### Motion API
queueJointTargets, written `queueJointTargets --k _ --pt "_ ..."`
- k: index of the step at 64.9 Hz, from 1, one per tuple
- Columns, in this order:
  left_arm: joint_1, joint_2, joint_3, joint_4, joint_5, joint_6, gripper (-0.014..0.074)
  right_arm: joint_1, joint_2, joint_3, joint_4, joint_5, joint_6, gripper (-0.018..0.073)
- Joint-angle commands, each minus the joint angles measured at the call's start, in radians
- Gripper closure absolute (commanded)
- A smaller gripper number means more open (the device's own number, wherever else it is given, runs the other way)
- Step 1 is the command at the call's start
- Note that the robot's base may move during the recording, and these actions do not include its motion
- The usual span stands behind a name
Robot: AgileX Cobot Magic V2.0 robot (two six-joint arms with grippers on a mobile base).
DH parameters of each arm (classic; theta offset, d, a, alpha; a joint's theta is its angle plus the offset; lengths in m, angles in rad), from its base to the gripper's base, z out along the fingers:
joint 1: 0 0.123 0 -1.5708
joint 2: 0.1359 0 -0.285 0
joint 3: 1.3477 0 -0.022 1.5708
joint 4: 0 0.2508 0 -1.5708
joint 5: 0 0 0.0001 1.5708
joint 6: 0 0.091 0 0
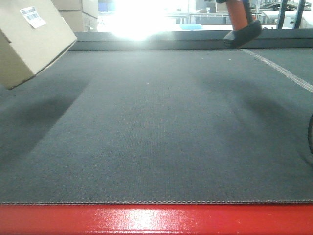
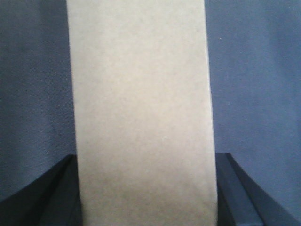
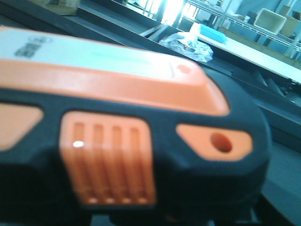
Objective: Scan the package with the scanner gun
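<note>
Above the desk (image 1: 156, 137), clamps package (image 1: 34, 39) in left hand (image 2: 148, 160) and seemingly grips scanner gun (image 1: 242, 27) in right hand, its fingers unseen — both lifted, well apart — aiming and scanning yet to do.

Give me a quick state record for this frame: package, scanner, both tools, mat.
package: off the mat, tilted, far left of the front view
label: white, on the upward face
left tool: closed on package, one finger on each side
scanner: raised at far right; only shaft and foot show in the front view
right tool: not visible; scanner fills its wrist view, so likely held
mat: grey, shadows under both items
</note>
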Motion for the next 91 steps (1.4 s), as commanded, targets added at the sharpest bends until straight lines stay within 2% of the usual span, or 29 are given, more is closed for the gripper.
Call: queueJointTargets --k 1,12,20,27,36,48,65,81,91 --pt "-0.033 -0.011 -0.002 -0.021 -0.007 -0.034 0.0708 0.022 -0.026 -0.015 -0.004 -0.072 -0.001 0.0713" --pt "-0.091 -0.011 -0.002 -0.021 -0.01 -0.087 0.0708 0.055 -0.026 -0.015 -0.004 -0.085 -0.001 0.0713" --pt "-0.125 -0.011 -0.002 -0.021 -0.029 -0.092 0.0708 0.065 -0.026 -0.015 -0.004 -0.085 -0.001 0.0713" --pt "-0.135 -0.011 -0.002 -0.021 -0.027 -0.097 0.0708 0.062 -0.026 -0.015 -0.004 -0.092 -0.004 0.0713" --pt "-0.133 -0.011 -0.002 -0.021 -0.011 -0.103 0.0708 0.06 -0.024 -0.015 -0.004 -0.106 -0.068 0.0713" --pt "-0.133 -0.011 -0.002 -0.017 -0.007 -0.103 0.0708 0.06 -0.024 -0.015 0.007 -0.112 -0.07 0.0713" --pt "-0.127 -0.011 -0.004 -0.001 -0.007 -0.103 0.0708 0.06 -0.039 -0.015 0.201 -0.102 -0.07 0.0713" --pt "-0.127 -0.011 -0.063 0.123 -0.007 -0.103 0.0708 0.06 -0.113 -0.015 0.443 -0.063 -0.07 0.0713" --pt "-0.127 -0.011 -0.088 0.207 -0.007 -0.103 0.0708 0.046 -0.155 -0.011 0.496 -0.033 -0.07 0.0713"
